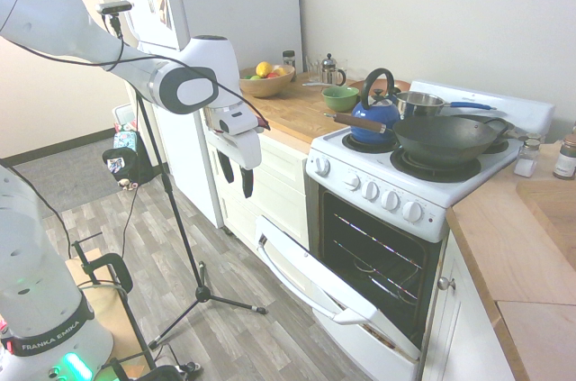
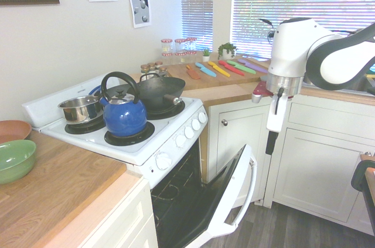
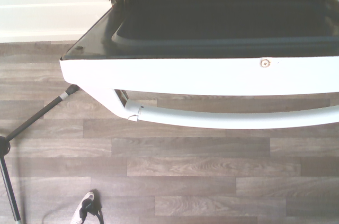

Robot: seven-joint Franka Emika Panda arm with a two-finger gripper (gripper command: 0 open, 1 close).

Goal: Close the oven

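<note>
The white oven [image 1: 421, 185] [image 2: 153, 143] stands between wooden counters with its drop-down door [image 1: 317, 284] [image 2: 227, 196] hanging about half open, dark racks showing inside. The door's white bar handle [image 1: 290, 283] [image 2: 252, 184] [image 3: 228, 118] faces the floor side. My gripper [image 1: 236, 176] [image 2: 272, 135] hangs in front of the cream cabinets, beside the door and higher than its top edge, touching nothing. Its fingers point down, open and empty. The wrist view looks straight down on the door's top edge [image 3: 212, 76] and the handle.
A blue kettle [image 1: 374, 115], a black wok [image 1: 445, 138] and a steel pot [image 1: 418, 104] sit on the burners. Cream cabinets [image 2: 319, 160] stand behind the gripper, and a white fridge [image 1: 211, 3] lies further along. Grey wood floor [image 3: 185, 176] lies below the door.
</note>
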